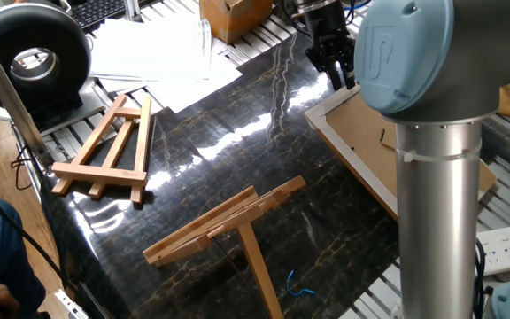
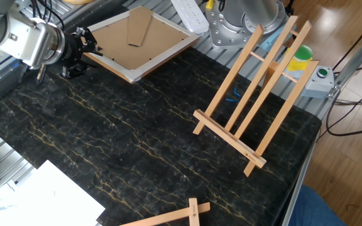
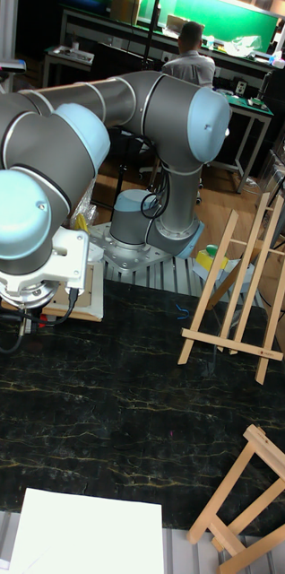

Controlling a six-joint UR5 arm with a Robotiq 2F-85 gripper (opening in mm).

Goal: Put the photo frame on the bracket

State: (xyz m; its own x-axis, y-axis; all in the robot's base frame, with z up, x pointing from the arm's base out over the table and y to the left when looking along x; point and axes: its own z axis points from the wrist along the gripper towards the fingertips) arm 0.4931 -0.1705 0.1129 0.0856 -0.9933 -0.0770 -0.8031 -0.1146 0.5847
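Robot arm reaches for photo frame; bracket waits empty

The gripper (image 2: 78, 53) sits at the corner of the photo frame (image 2: 137, 41), lying back-up on the worktop (image 2: 137, 144); its jaws' state is unclear. Lifting and placing on the bracket (image 2: 256, 100) remain.

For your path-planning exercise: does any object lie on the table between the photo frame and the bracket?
A small blue cord does. Otherwise bare dark marble separates the photo frame from the bracket. The smaller easel lies off to the side, away from that path.
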